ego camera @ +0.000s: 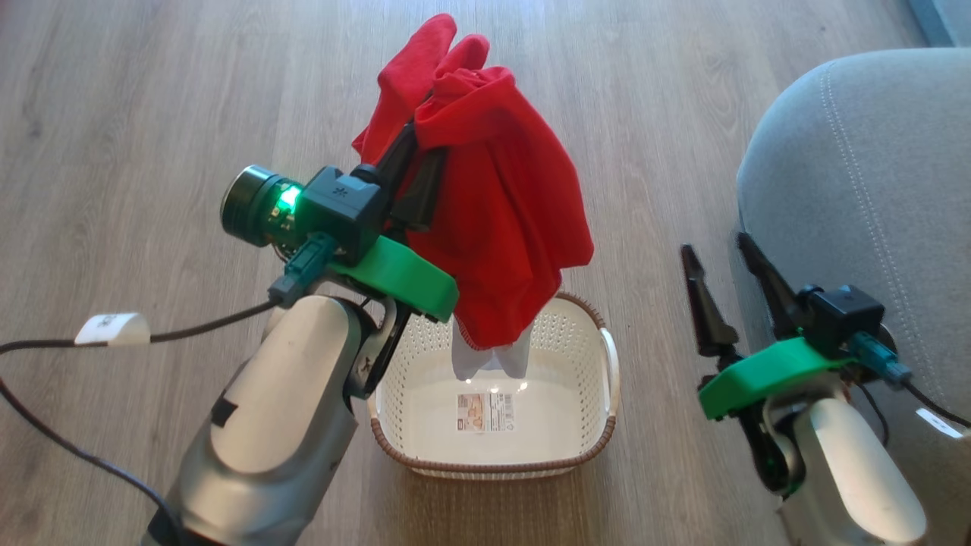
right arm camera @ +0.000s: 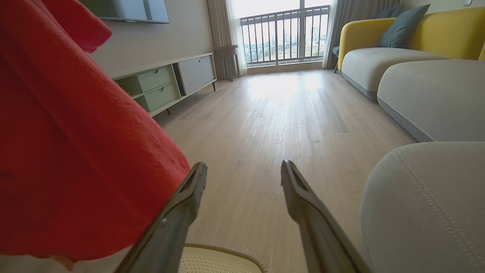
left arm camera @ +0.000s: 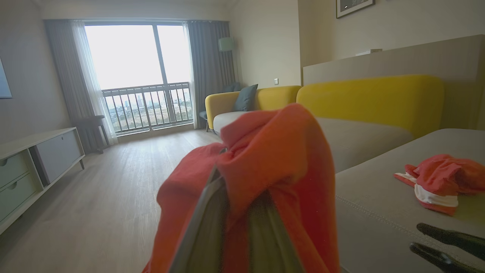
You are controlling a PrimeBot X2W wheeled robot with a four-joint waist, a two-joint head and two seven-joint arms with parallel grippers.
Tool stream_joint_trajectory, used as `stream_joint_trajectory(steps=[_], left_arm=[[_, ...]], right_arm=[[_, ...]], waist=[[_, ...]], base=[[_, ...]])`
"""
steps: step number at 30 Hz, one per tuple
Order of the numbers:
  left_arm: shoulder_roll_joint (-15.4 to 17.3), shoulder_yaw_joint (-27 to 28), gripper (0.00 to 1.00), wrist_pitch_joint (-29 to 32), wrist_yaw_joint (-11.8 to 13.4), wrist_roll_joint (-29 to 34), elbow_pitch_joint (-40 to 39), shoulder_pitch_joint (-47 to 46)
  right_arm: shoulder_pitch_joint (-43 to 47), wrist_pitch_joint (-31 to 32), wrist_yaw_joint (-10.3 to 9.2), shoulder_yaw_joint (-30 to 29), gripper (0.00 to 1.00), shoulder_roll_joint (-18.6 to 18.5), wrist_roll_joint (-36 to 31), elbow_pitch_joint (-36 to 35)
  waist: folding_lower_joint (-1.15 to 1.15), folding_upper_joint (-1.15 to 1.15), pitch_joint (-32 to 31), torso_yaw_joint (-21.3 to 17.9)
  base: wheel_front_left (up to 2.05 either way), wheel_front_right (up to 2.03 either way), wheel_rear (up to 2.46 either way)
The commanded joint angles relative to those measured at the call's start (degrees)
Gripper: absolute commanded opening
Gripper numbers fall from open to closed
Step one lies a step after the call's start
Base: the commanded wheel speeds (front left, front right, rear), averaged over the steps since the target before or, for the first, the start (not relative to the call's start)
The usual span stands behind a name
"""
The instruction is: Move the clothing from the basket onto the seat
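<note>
- The left gripper [ego camera: 419, 163], centre-left in the head view, has its jaws clenched on a red garment [ego camera: 504, 205], which drapes over them and down their right side.
- The garment's pale lower end hangs over the basket [ego camera: 588, 356], at bottom centre on the wood floor [ego camera: 152, 114].
- The right gripper [ego camera: 715, 249], at lower right, has its jaws spread wide and grasps nothing, just beside the grey seat [ego camera: 857, 167].
- At the right of the left wrist view, a second red garment [left arm camera: 435, 182] with white trim lies on the seat.
</note>
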Motion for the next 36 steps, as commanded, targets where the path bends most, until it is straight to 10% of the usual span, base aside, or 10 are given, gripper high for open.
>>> stream_joint_trajectory(steps=[1,16,26,28,36], left_arm=[[1.24,1.60,0.00,0.32,0.76,0.36,-2.78,-1.36],[0.61,-0.68,0.00,0.37,0.72,0.02,-4.26,-1.62],[-0.46,-4.15,0.00,-0.20,-0.23,-0.74,-3.12,-1.93],[-0.70,-4.99,0.00,-0.41,-0.28,-1.07,-2.57,-1.94],[-0.78,-5.43,0.00,-0.85,0.15,-1.58,-1.42,-1.95]], right_arm=[[-2.27,-0.37,-0.01,2.05,1.00,-0.40,0.74,-3.11],[-22.12,1.82,-0.01,29.97,1.00,-8.20,6.76,-2.79],[-34.81,3.34,-0.01,44.36,1.00,-3.46,11.89,10.75],[-36.04,2.44,-0.01,44.93,0.08,-0.88,13.17,16.26],[-37.25,-0.10,-0.01,44.90,0.00,0.90,15.97,22.11]], waist=[[0.00,0.00,0.28,0.03],[0.00,0.00,1.43,1.21],[0.00,0.00,1.35,4.39],[0.00,0.00,1.38,5.24],[0.00,0.00,1.90,5.36]], base=[[0.00,0.00,0.00],[0.00,0.00,0.00],[0.00,0.00,0.00],[0.00,0.00,0.00],[0.00,0.00,0.00]])
